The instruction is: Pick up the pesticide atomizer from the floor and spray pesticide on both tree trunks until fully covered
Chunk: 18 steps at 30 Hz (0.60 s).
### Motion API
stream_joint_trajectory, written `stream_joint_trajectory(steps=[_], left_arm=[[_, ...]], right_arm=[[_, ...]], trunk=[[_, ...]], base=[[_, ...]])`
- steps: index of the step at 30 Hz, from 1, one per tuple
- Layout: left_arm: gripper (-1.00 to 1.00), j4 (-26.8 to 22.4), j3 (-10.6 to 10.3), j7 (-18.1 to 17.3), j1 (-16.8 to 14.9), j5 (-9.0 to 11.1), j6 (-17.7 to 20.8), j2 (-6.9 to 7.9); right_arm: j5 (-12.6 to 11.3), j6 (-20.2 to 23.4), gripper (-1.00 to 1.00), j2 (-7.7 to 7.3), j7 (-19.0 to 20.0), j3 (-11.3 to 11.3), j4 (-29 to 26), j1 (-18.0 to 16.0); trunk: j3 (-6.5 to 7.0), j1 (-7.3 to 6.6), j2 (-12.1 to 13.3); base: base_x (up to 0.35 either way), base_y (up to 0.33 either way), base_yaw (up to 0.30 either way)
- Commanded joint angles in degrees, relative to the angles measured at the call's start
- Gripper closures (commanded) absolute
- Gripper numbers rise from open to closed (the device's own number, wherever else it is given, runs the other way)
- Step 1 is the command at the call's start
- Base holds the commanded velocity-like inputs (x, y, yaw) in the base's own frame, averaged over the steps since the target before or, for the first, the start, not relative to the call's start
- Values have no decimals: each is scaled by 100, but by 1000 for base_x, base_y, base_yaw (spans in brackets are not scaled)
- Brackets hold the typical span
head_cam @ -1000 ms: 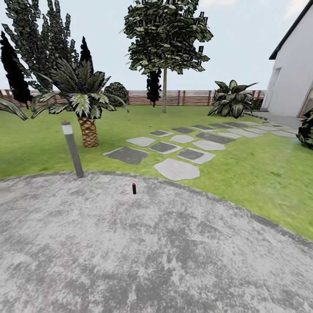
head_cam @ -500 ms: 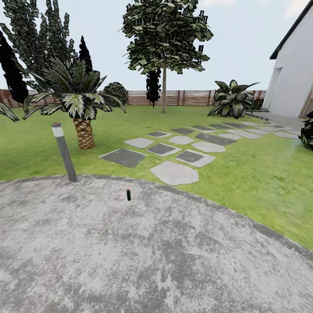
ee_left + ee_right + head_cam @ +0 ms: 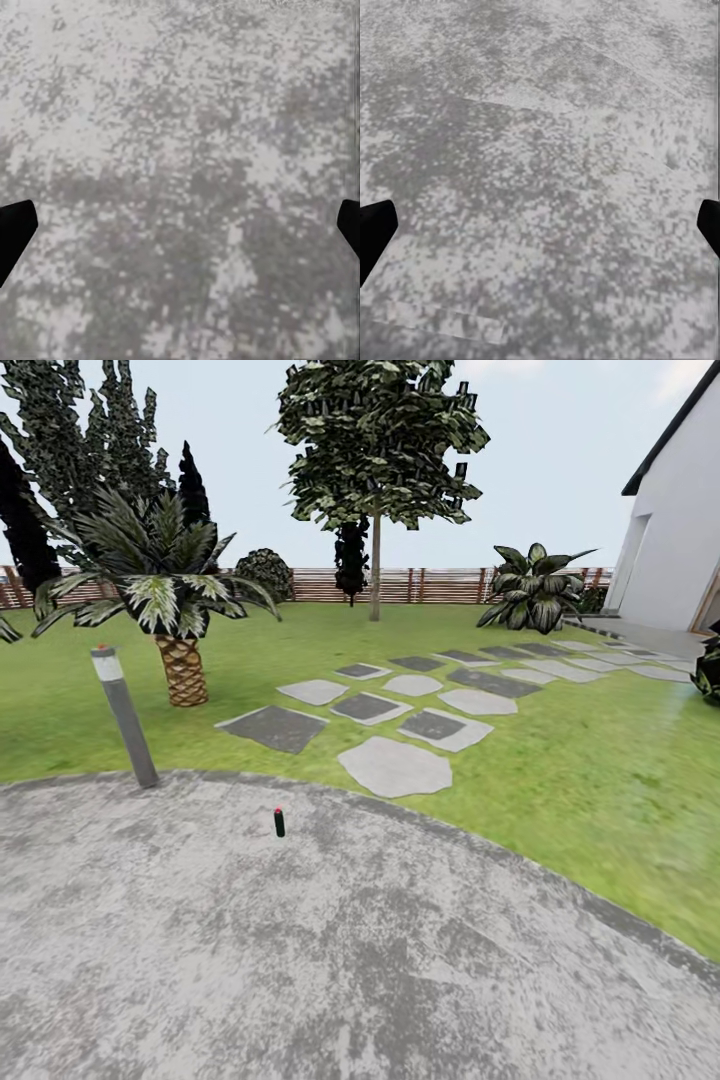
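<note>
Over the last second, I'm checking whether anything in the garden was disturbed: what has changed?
Only the head camera moved: the whole scene slid left and down together, so the robot is advancing or turning. The small dark atomizer stands upright on the grey paving, untouched. Post light, palm and stepping stones keep their places. Nothing was grasped.

A grey stone floor point(image 3: 400, 960) curves in front. Past it lies green grass point(image 3: 600, 780) with flat stepping stones point(image 3: 395, 765). A brown fence point(image 3: 420, 585) stands far back, a white house point(image 3: 680, 530) beside it, under pale sky.
</note>
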Motion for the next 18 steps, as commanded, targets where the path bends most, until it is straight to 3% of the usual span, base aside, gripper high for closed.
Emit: stream_joint_trajectory(steps=[1, 18], left_arm=[[-100, 4, 0, -1, -3, 1, -18, 1], [-100, 4, -2, -1, -3, 1, -17, 1]], right_arm=[[4, -17, -100, 0, 1, 1, 5, -3], [4, -17, -100, 0, 1, 1, 12, -4]], trunk=[[-5, 2, -2], [-5, 2, -2]], base=[[267, -175, 0], [189, -225, 2]])
